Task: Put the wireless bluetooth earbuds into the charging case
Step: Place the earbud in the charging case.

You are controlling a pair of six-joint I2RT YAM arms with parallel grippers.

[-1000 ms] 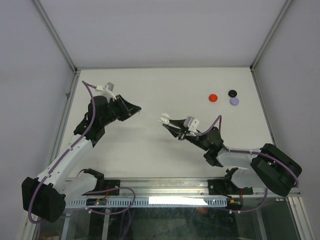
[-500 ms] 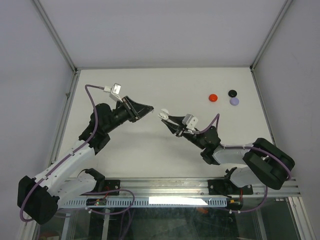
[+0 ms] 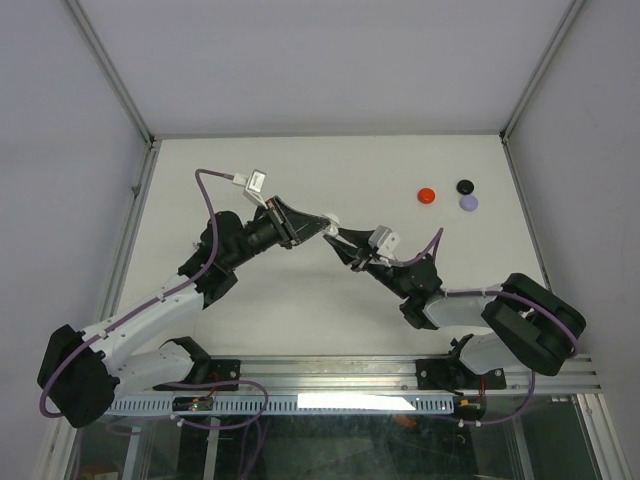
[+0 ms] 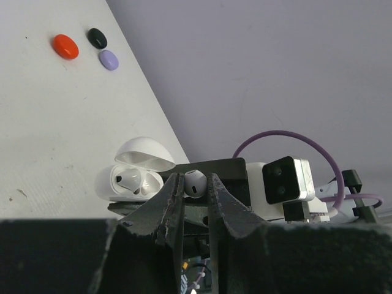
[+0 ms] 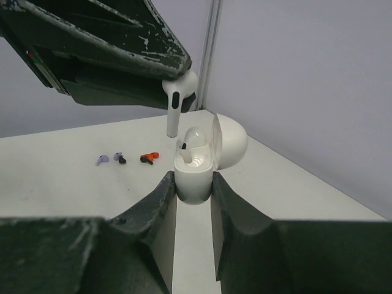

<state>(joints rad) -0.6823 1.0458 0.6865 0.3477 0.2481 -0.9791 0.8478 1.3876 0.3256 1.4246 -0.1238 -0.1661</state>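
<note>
Swinging over from the left side, the left arm (image 3: 150,310) has brought its tip right up to the tip of the right arm (image 3: 470,305) since the earlier picture. The right arm has hardly moved.

The white table (image 3: 250,170) lies under both arms. They reach in toward the middle and almost meet, tip to tip, above it.

The left gripper (image 4: 193,180) has its fingers pinched close together on a white bud (image 4: 195,182). The round head of this bud sits between the fingers and its stem hangs down.

The right gripper (image 5: 192,190) squeezes the case (image 5: 195,174) by its two sides. The case stands upright, and its lid (image 5: 231,142) is swung open to one side. A second bud (image 5: 192,142) already sits in the case, with its head poking out of the top.

In the right wrist view, the stem of the held white bud ends just above the open case, right beside the second bud.

Far over on the right of the table, well apart from both grippers, lie a red case (image 3: 427,195), a black case (image 3: 465,186) and a lavender case (image 3: 469,202). They look like closed earbud cases, but they are too small to be sure. The black and lavender ones lie close together, and the red one lies a little to their left.
</note>
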